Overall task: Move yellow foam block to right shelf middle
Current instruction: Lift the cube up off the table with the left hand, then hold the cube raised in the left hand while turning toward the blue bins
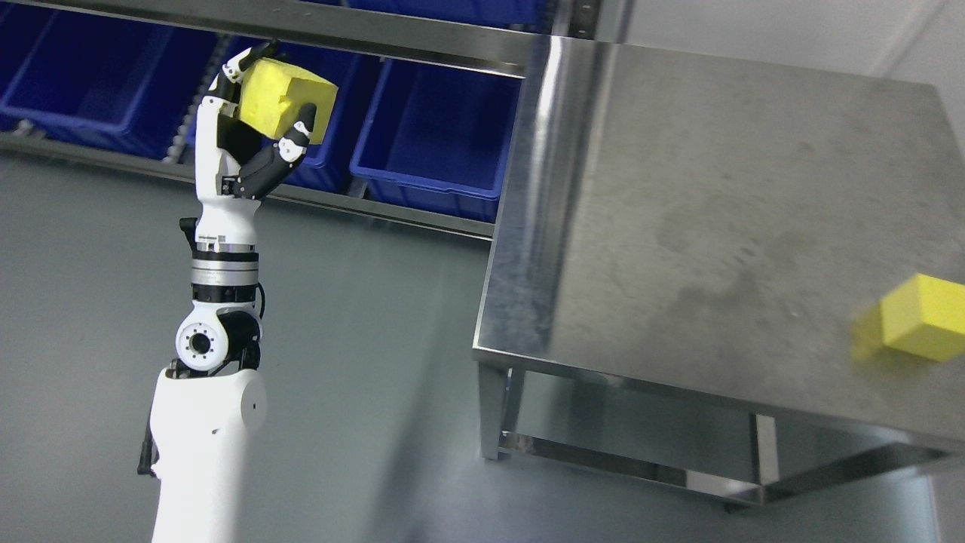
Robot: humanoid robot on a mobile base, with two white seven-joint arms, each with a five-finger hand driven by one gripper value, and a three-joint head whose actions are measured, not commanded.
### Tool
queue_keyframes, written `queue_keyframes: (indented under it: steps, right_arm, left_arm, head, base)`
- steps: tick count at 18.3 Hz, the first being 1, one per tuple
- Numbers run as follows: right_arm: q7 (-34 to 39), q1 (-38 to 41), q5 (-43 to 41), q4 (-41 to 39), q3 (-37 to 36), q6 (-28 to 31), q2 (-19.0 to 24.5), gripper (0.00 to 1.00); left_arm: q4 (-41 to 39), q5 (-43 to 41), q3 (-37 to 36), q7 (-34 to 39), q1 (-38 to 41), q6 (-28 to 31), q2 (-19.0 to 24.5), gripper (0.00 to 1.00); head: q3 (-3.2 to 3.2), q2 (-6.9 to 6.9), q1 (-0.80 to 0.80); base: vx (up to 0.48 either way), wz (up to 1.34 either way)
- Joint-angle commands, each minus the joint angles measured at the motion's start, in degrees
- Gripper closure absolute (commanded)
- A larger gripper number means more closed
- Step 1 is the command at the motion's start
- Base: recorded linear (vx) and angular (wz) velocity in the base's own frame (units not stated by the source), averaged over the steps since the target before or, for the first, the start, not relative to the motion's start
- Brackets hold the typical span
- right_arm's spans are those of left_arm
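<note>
My left hand (264,98) is raised at the upper left, its fingers shut on a yellow foam block (290,96). The block is held in the air in front of the shelf (422,47) that carries blue bins. A second yellow foam block (926,315) lies near the right edge of the steel table (678,188). The right arm does not show.
Several blue bins (441,143) stand in a row on the shelf at the top left. The steel table fills the right half, with a lower rail under it. Grey floor (362,339) lies between my arm and the table.
</note>
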Motion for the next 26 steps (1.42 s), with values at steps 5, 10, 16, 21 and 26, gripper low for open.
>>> queue_keyframes:
  steps: [5, 10, 16, 21, 26]
  right_arm:
    - [0.0, 0.1, 0.2, -1.0, 0.0, 0.0, -1.0, 0.00]
    - [0.0, 0.1, 0.2, -1.0, 0.0, 0.0, -1.0, 0.00]
    - [0.0, 0.1, 0.2, -1.0, 0.0, 0.0, -1.0, 0.00]
    - [0.0, 0.1, 0.2, -1.0, 0.0, 0.0, -1.0, 0.00]
    - [0.0, 0.1, 0.2, -1.0, 0.0, 0.0, -1.0, 0.00]
  left_arm:
    - [-8.6, 0.7, 8.0, 3.6, 5.4, 11.7, 0.0, 0.50]
    - [-9.4, 0.7, 8.8, 3.7, 5.4, 15.6, 0.0, 0.50]
    - [-10.0, 0.7, 10.0, 3.6, 5.4, 16.3, 0.0, 0.50]
    - [-9.8, 0.7, 11.6, 3.5, 5.6, 15.9, 0.0, 0.50]
    - [-9.8, 0.7, 13.5, 3.2, 5.5, 16.1, 0.0, 0.50]
  head:
    - [0.00, 0.00, 0.00]
    - [0.00, 0.00, 0.00]
    - [0.00, 0.00, 0.00]
    - [0.00, 0.00, 0.00]
    - [0.00, 0.00, 0.00]
  base:
    - [-0.058, 1.09]
    - [-0.028, 1.18]
    - [0.021, 0.85]
    - [0.059, 0.40]
    - [0.084, 0.25]
